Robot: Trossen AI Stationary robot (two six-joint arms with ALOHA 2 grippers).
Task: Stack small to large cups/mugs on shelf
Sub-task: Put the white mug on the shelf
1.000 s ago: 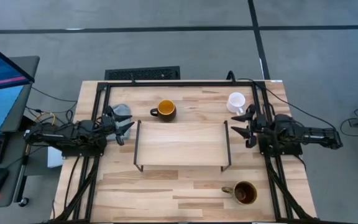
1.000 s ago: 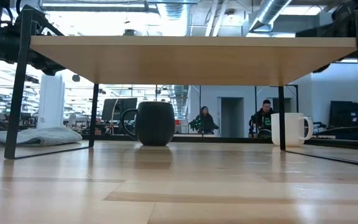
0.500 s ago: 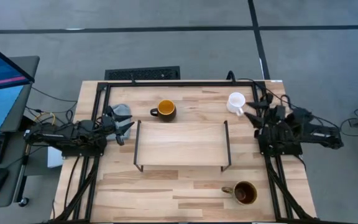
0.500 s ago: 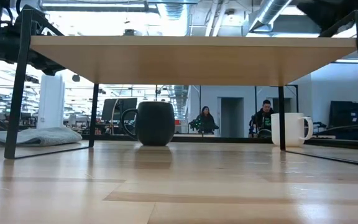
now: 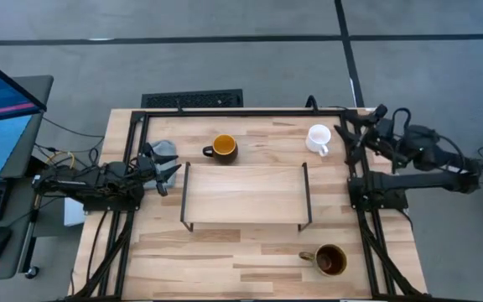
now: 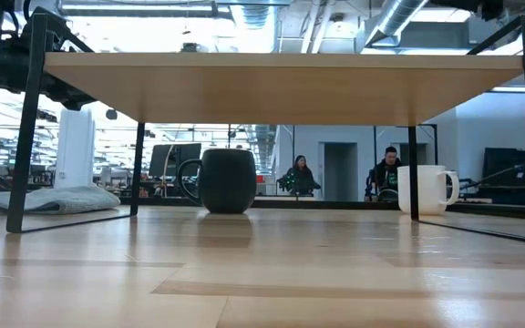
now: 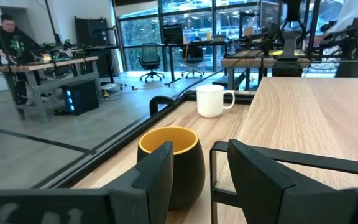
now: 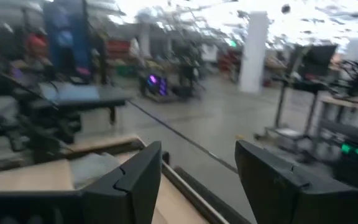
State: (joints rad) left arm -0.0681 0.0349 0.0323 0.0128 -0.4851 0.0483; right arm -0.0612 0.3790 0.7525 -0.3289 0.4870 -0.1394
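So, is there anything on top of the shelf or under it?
The top of the shelf is bare; no mug stands on it. In the low view only bare tabletop shows under it.

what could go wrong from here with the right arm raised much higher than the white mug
1. The right claw is part open, raised much higher than the small white mug, whose handle faces it; a careless approach might knock the mug instead of gripping it.
2. The shelf stands on thin wire legs; a carried mug could clip its edge.
3. The olive-brown mug sits near the table's front edge, so a nudge may push it off.
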